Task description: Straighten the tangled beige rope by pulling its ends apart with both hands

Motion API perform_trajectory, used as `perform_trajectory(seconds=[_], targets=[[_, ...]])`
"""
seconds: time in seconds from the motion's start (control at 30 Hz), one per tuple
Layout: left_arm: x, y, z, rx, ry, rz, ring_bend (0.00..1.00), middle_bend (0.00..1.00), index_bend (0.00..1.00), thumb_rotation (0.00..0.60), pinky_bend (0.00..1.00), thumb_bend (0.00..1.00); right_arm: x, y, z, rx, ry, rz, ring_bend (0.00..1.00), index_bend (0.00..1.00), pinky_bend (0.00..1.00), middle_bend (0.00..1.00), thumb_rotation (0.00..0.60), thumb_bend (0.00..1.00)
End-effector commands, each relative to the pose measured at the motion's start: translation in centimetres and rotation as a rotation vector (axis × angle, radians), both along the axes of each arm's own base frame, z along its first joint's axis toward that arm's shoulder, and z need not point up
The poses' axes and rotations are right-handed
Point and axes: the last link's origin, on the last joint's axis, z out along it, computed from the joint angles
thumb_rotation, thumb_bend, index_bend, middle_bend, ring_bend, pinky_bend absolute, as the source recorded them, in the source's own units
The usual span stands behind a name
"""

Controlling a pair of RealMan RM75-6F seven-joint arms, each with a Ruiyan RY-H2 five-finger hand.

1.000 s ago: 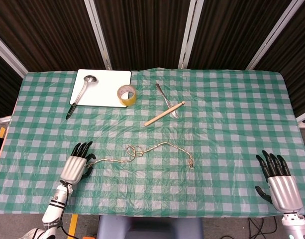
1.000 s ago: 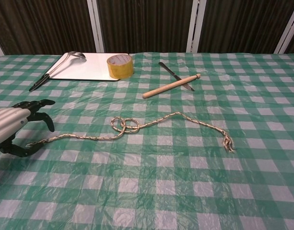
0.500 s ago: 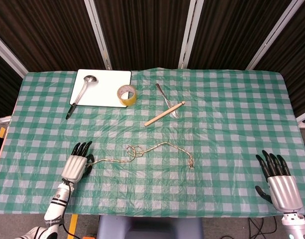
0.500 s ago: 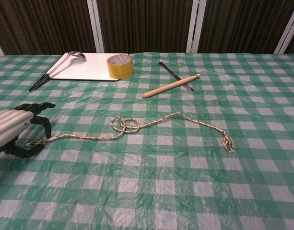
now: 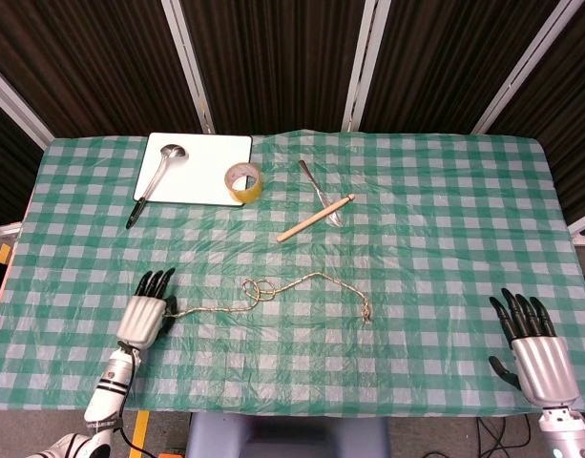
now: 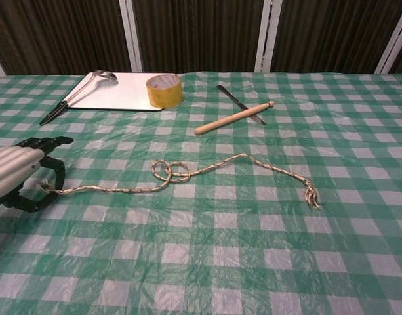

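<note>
Here the left hand (image 6: 17, 174) curls its fingers (image 6: 54, 168) down over the near end of the beige rope (image 6: 181, 176), though a firm grip cannot be told, and the rope runs across the checked tablecloth (image 5: 435, 229) toward the open, empty right hand (image 5: 532, 348).

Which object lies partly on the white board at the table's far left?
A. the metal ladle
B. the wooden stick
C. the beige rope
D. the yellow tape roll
A: the metal ladle has its bowl on the white board, while its dark handle runs off the edge.
</note>
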Motion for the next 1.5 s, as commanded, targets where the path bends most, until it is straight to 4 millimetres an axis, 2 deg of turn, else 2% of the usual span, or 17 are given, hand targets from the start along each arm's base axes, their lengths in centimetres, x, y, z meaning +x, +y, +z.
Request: perform_trajectory(seconds=[0.03, 0.23, 0.3, 0.47, 0.6, 0.73, 0.87, 1.2, 1.5], targets=[[-0.1, 0.1, 0.1, 0.001, 0.008, 0.003, 0.0, 0.02, 0.61, 0.6, 0.07, 0.51, 0.0, -0.1, -0.2, 0.004, 0.001, 0.003, 0.0, 0.0, 0.0, 0.0, 0.6, 0.29], [0.1, -0.1, 0.8, 0.021, 0.004, -0.026, 0.0, 0.03, 0.64, 0.6, 0.07, 0.54, 0.7, -1.3, -1.7, 0.051, -0.007, 0.037, 0.0, 0.0, 0.0, 0.0, 0.6, 0.29], [0.0, -0.1, 1.1, 0.026, 0.005, -0.029, 0.0, 0.03, 0.64, 0.6, 0.07, 0.54, 1.3, -2.3, -2.5, 0.07, -0.003, 0.057, 0.0, 0.05, 0.0, 0.0, 0.6, 0.29], [-0.2, 0.0, 1.7, 0.031, -0.007, -0.023, 0.0, 0.03, 0.64, 0.6, 0.07, 0.53, 4.3, -5.6, -4.8, 0.104, 0.002, 0.145, 0.0, 0.31, 0.0, 0.0, 0.6, 0.29], [-0.3, 0.0, 1.9, 0.027, -0.011, -0.023, 0.0, 0.03, 0.64, 0.6, 0.07, 0.53, 6.5, -8.1, -7.3, 0.149, 0.006, 0.167, 0.0, 0.46, 0.0, 0.0, 0.6, 0.3], [-0.5, 0.1, 2.1, 0.027, -0.011, -0.022, 0.0, 0.03, 0.65, 0.6, 0.07, 0.53, 8.4, -9.7, -10.1, 0.216, 0.041, 0.172, 0.0, 0.48, 0.0, 0.0, 0.6, 0.3], [-0.6, 0.3, 2.4, 0.031, -0.012, -0.016, 0.0, 0.03, 0.65, 0.6, 0.07, 0.53, 9.9, -10.5, -12.0, 0.26, 0.082, 0.196, 0.0, 0.49, 0.0, 0.0, 0.6, 0.3], [-1.0, 0.4, 2.9, 0.035, -0.016, -0.004, 0.0, 0.03, 0.65, 0.6, 0.07, 0.53, 11.6, -12.9, -14.0, 0.292, 0.247, 0.264, 0.0, 0.48, 0.0, 0.0, 0.6, 0.37], [-1.1, 0.7, 2.8, 0.041, -0.016, 0.001, 0.0, 0.03, 0.65, 0.6, 0.07, 0.53, 11.6, -14.1, -15.3, 0.317, 0.358, 0.314, 0.0, 0.52, 0.0, 0.0, 0.6, 0.4]])
